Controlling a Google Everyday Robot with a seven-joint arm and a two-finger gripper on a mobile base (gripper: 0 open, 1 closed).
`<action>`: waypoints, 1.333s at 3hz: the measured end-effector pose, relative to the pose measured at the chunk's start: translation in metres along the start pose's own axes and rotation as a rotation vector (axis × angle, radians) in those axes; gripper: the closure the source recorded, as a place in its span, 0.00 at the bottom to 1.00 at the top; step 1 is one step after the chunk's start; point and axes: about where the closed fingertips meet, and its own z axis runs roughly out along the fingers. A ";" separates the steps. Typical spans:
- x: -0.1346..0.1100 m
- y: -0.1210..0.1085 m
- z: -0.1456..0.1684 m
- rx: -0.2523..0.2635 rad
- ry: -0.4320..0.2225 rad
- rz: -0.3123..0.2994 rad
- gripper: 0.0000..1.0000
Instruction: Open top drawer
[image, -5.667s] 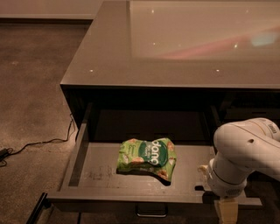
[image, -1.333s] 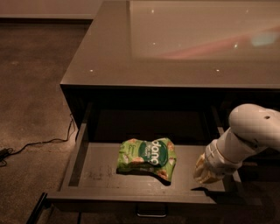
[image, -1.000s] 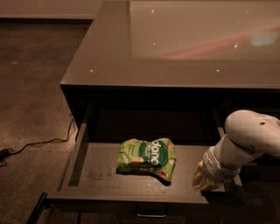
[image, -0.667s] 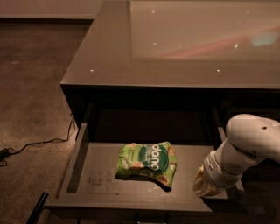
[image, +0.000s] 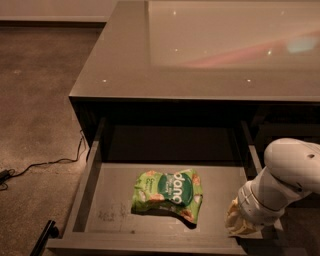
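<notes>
The top drawer (image: 91, 186) stands pulled far out from under the counter, showing its scuffed grey floor. Its front edge runs along the bottom of the camera view, and the handle is out of view. A green snack bag (image: 169, 193) lies flat on the drawer floor, near the centre. My gripper (image: 239, 225), cream-coloured at the end of the white arm (image: 290, 172), is at the drawer's right front corner, low over the front edge. It is to the right of the bag and apart from it.
The glossy grey counter top (image: 200, 55) overhangs the back of the drawer. A black cable (image: 45, 164) trails across the speckled floor at the left. A black bar-like part (image: 42, 239) sits at the bottom left by the drawer's corner.
The drawer has slid further out toward the camera, and its handle has left the view. My gripper has barely moved. The bag rode along with the drawer.
</notes>
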 end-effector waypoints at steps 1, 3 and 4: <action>0.000 0.000 0.000 0.000 0.000 0.000 0.45; 0.000 0.000 0.000 0.000 0.000 0.000 0.00; 0.000 0.000 0.000 0.000 0.000 0.000 0.00</action>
